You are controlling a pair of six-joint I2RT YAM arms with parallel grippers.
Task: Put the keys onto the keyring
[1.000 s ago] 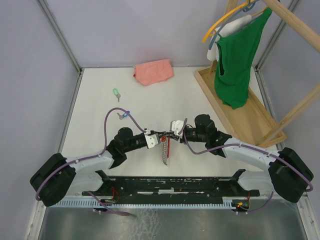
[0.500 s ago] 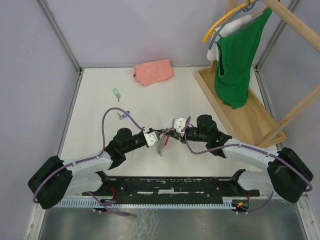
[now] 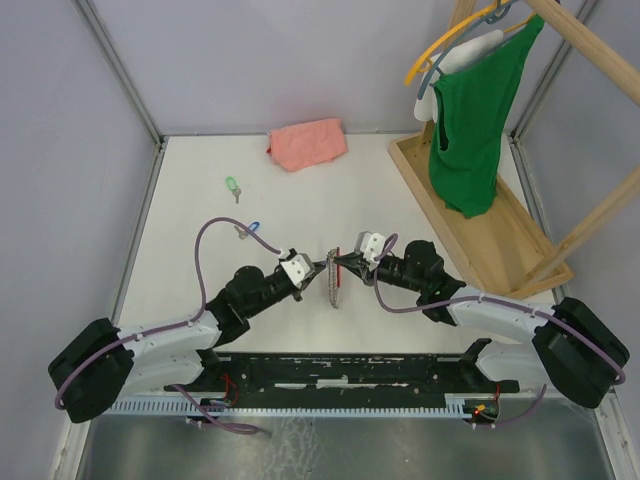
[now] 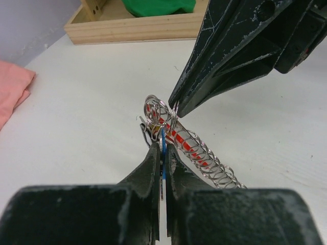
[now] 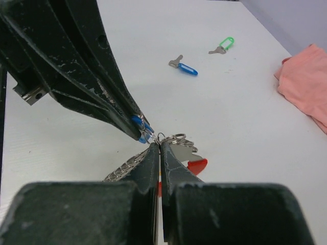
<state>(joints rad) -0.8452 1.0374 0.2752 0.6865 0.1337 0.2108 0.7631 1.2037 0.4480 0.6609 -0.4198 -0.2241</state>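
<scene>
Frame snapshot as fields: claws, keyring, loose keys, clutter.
left claw: shut on a blue-headed key
right claw: shut on the keyring
keyring: pinched where both claw tips meet, coil chain trailing from it
loose keys: loose blue key, green key, neither on the ring
clutter: pink cloth, green garment on a wooden rack

Left claw (image 3: 318, 267) and right claw (image 3: 337, 262) tip to tip, both pinched tight, arms angled inward.
</scene>
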